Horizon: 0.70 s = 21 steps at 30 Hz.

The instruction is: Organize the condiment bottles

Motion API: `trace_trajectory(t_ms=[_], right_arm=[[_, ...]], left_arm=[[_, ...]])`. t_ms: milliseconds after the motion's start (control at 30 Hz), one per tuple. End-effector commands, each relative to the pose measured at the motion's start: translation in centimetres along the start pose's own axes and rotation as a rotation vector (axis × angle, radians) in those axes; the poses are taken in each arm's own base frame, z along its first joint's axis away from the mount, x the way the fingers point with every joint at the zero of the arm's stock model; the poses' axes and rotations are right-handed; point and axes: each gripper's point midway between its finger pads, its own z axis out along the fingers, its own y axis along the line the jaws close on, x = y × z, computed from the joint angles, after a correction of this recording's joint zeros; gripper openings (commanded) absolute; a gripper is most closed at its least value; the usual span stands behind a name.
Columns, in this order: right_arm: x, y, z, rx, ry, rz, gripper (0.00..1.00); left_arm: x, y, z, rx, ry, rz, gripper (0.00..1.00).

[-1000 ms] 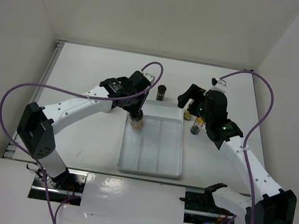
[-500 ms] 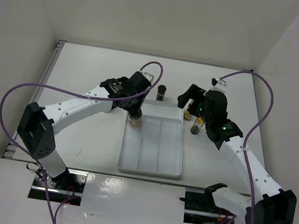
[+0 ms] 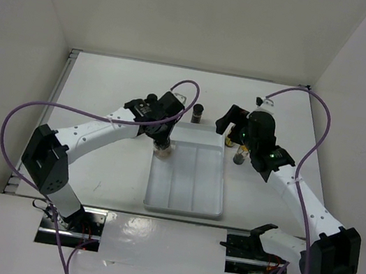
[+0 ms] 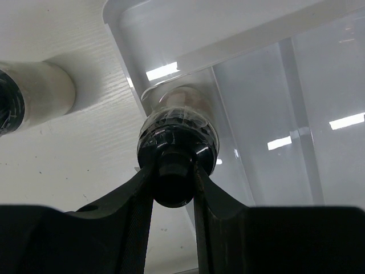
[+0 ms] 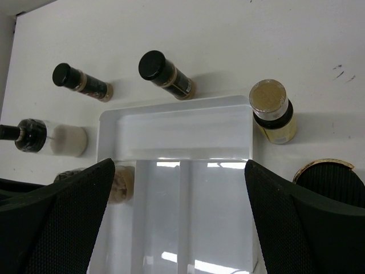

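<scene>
My left gripper [image 3: 162, 140] [image 4: 174, 171] is shut on the black cap of a squat jar [image 3: 163, 151] [image 4: 178, 123], holding it upright at the far end of the tray's left compartment. The jar also shows in the right wrist view [image 5: 118, 182]. My right gripper [image 3: 231, 126] [image 5: 182, 228] is open and empty above the tray's far right corner. A second squat jar [image 5: 57, 140] [image 4: 40, 94] stands left of the tray. Two dark brown bottles [image 5: 82, 83] [image 5: 166, 74] stand beyond it. Two yellow bottles [image 5: 274, 111] [image 5: 331, 180] stand at its right.
The white three-compartment tray [image 3: 180, 211] [image 4: 188, 34] [image 5: 177, 108] lies in the middle of the table; its middle and right compartments hold nothing. White walls enclose the table on the left, back and right. Purple cables loop over both arms.
My left arm has shifted slightly to the left with the jar still in its grip. A black cap now shows behind its wrist. The right arm has barely moved.
</scene>
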Motion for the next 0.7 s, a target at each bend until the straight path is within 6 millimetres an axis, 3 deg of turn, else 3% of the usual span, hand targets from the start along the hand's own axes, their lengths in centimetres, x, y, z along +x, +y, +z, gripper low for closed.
trace_trajectory(t_ms=[0,33,67,333,433,533,667], right_arm=[[-0.3,0.0,0.3,-0.007,-0.015,0.008,0.98],[-0.3,0.0,0.3,-0.007,-0.015,0.008,0.98],[-0.6,0.2,0.1,-0.012,-0.022,0.009,0.98],[-0.9,0.6,-0.1,-0.025,-0.027,0.011,0.98],[-0.8,0.7,-0.1,-0.033,-0.022,0.01,0.98],[-0.8,0.7,-0.1,-0.033,-0.022,0.01,0.98],[-0.8,0.7,-0.1,-0.033,-0.022,0.01,0.98]], left_arm=[[-0.6,0.1,0.6,-0.017,-0.022,-0.014,0.12],[-0.4,0.1,0.9,-0.021,-0.012,-0.011,0.18],[-0.7,0.0,0.9,-0.017,-0.022,-0.014,0.3],[-1.5,0.5,0.3,-0.043,-0.041,-0.007,0.81],[-3.1,1.2,-1.5,-0.068,-0.101,-0.032,0.87],[-4.3,3.2,-3.9,-0.144,-0.188,-0.076,0.92],[-5.1,7.4,-6.7,-0.229,-0.277,-0.176,0.96]])
